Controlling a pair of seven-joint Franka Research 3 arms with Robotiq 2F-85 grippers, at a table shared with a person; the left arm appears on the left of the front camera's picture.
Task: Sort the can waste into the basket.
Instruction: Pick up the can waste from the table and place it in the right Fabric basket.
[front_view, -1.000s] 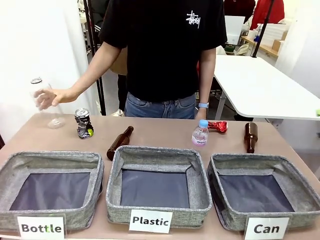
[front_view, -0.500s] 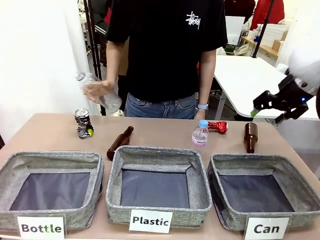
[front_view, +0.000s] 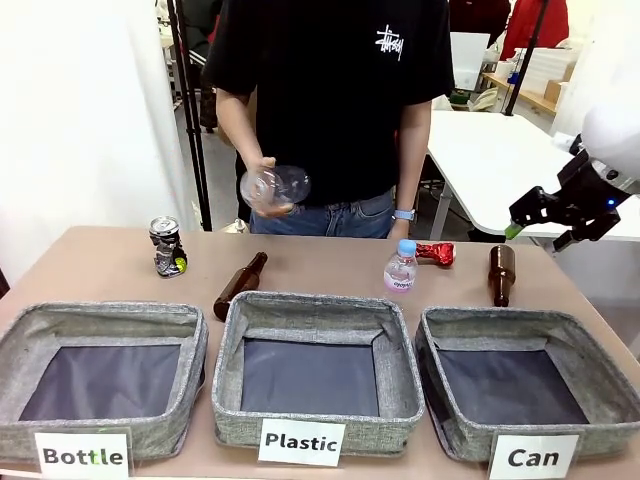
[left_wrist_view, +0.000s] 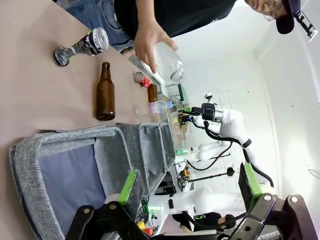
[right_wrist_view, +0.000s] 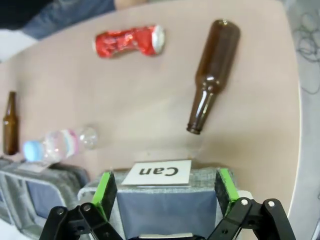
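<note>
Jaws spread wide and empty, the right gripper (right_wrist_view: 165, 192) hangs over the table's right end near the "Can" basket (front_view: 497, 319). The crushed red can (front_view: 436, 253) lies beyond it (the dark can (front_view: 167, 246) stands far left). The left gripper (left_wrist_view: 189, 183) is likewise open.

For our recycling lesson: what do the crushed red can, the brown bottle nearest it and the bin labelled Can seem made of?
Red can: thin glossy metal, likely aluminium; crumpled, glinting. Brown bottle: probably glass; smooth, translucent, sharply highlighted. Bin: matte grey woven fabric; soft, sagging walls.
</note>
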